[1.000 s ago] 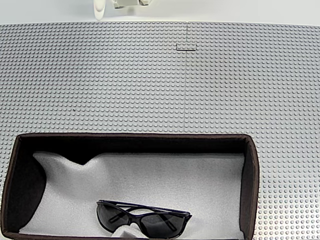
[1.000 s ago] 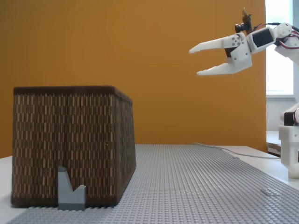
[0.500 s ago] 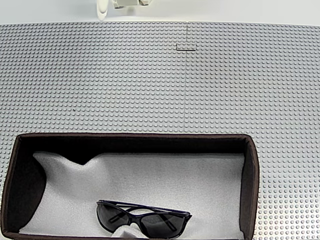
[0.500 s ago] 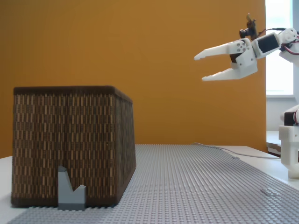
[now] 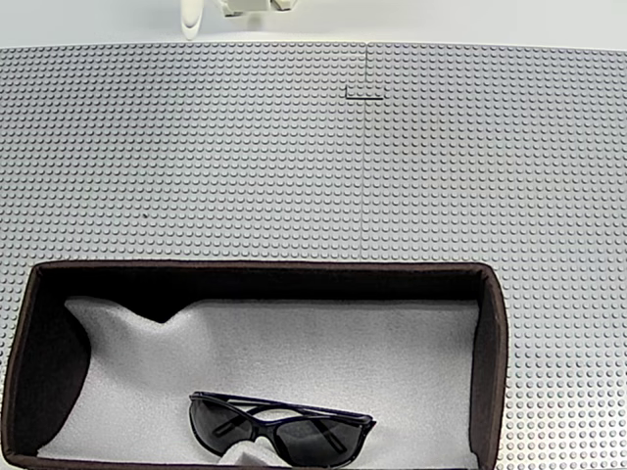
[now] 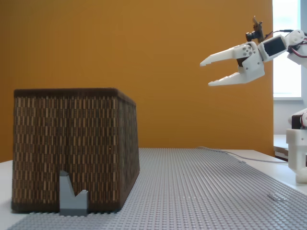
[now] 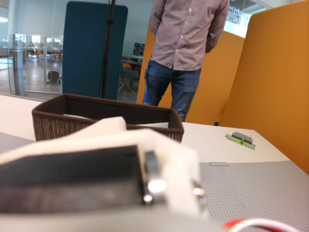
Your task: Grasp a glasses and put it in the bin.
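Observation:
The black sunglasses (image 5: 282,428) lie inside the bin (image 5: 489,333), on the white foam near its front wall, lenses facing up. In a fixed view from the side the bin (image 6: 74,148) shows as a brown woven box, with the sunglasses hidden behind its wall. My white gripper (image 6: 207,72) hangs high at the right, well away from the bin, open with nothing between its fingers. One fingertip (image 5: 190,20) pokes in at the top edge of the fixed view from above. The bin (image 7: 104,116) also stands ahead in the wrist view.
Grey studded baseplates (image 5: 392,176) cover the table. A small grey brick piece (image 6: 72,195) stands in front of the bin. A person (image 7: 186,48) stands behind the table, near small bricks (image 7: 240,138). The arm's base (image 6: 297,153) is at the right.
The gripper has sunk slightly, staying open. The sunglasses and bin have not moved.

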Controlling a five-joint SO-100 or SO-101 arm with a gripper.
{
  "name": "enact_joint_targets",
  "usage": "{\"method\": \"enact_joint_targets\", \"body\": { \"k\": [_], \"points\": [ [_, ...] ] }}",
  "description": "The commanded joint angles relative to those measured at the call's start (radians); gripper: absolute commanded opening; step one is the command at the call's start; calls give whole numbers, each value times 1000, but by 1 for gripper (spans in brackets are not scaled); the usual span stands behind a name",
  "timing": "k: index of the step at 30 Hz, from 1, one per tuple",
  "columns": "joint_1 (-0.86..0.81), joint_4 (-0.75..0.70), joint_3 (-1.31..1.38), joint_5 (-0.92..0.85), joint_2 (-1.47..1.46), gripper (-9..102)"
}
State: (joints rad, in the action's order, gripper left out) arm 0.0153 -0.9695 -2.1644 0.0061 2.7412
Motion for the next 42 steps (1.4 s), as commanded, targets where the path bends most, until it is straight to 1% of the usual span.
{"method": "enact_joint_targets", "body": {
  "k": [1,21,42],
  "points": [
    [2,5,-3,0,9,23],
    [8,37,-14,-5,40,23],
    [17,40,-26,-11,48,23]
  ]
}}
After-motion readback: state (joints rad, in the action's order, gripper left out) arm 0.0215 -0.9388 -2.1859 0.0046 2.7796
